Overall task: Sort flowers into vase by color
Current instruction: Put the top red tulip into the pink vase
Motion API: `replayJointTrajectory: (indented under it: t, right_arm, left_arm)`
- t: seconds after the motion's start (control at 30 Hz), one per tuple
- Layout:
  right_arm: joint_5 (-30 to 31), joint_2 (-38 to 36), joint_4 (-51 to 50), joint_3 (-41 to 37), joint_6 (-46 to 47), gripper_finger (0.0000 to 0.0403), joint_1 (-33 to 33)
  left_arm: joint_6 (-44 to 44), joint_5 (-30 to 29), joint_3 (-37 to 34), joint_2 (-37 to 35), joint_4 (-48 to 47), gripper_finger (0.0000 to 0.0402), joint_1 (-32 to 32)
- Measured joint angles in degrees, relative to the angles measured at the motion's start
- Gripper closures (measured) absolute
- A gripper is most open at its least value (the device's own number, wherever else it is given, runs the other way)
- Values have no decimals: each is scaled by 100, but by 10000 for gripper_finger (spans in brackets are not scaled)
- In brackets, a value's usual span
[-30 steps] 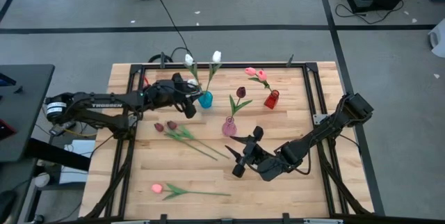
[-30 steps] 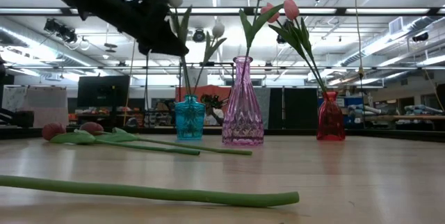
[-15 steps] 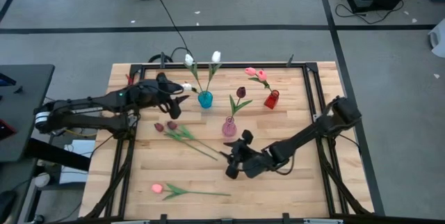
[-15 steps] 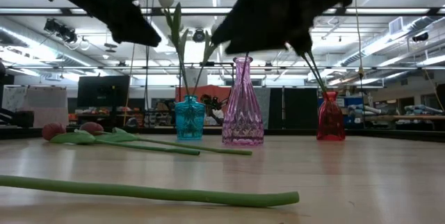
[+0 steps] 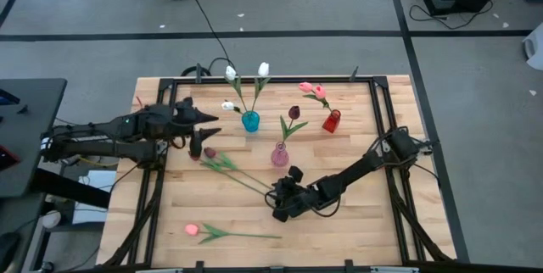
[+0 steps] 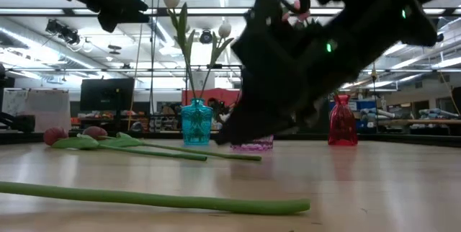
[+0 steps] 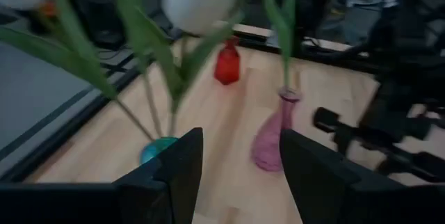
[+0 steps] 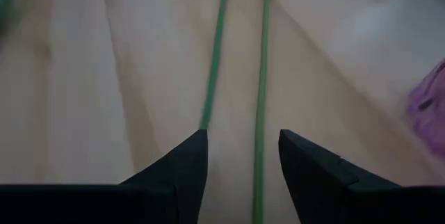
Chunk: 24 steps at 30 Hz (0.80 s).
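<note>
The right tool point(image 5: 277, 203), spread, straddles two maroon tulip stems point(image 8: 262, 57) near the pink vase point(image 5: 279, 155); closing could pinch both. The left tool point(image 7: 236, 175) hangs spread.

Three vases stand toward the back of the bench point(image 5: 356, 222): the left vase point(image 5: 250, 121) holding three flowers point(image 5: 264, 69), the middle vase point(image 5: 279, 155) slightly nearer the front with one flower point(image 5: 293, 114), the right vase point(image 5: 331, 121) with two flowers point(image 5: 306, 88). Two loose flowers point(image 5: 209, 153) lie left of the middle vase, stems running toward the right gripper point(image 5: 278, 201) in front of it. Another flower point(image 5: 192, 231) lies near the front left corner. The left gripper point(image 5: 210, 124) hangs just left of the left vase.
</note>
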Motion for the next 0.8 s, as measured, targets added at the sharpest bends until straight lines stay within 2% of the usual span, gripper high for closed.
replayJointTrajectory:
  t: [0.13,0.27,0.33,0.47,0.5,0.8]
  right_arm:
    - [88,154,-117,0,-9,224,63]
    - [176,129,-462,22,44,252,108]
    - [82,113,-630,24,58,281,116]
    - [-340,78,-1146,52,444,378,113]
    - [-399,73,-1276,59,502,388,132]
    - [-239,-272,-1890,1,649,399,409]
  left_arm:
    - [-161,2,-272,9,231,205,-285]
    - [-307,2,-451,7,302,205,-520]
    - [-408,2,-494,4,315,205,-646]
    - [-467,6,-500,0,326,205,-908]
    - [-477,6,-500,0,332,205,-967]
    - [-586,6,-500,2,392,205,-1276]
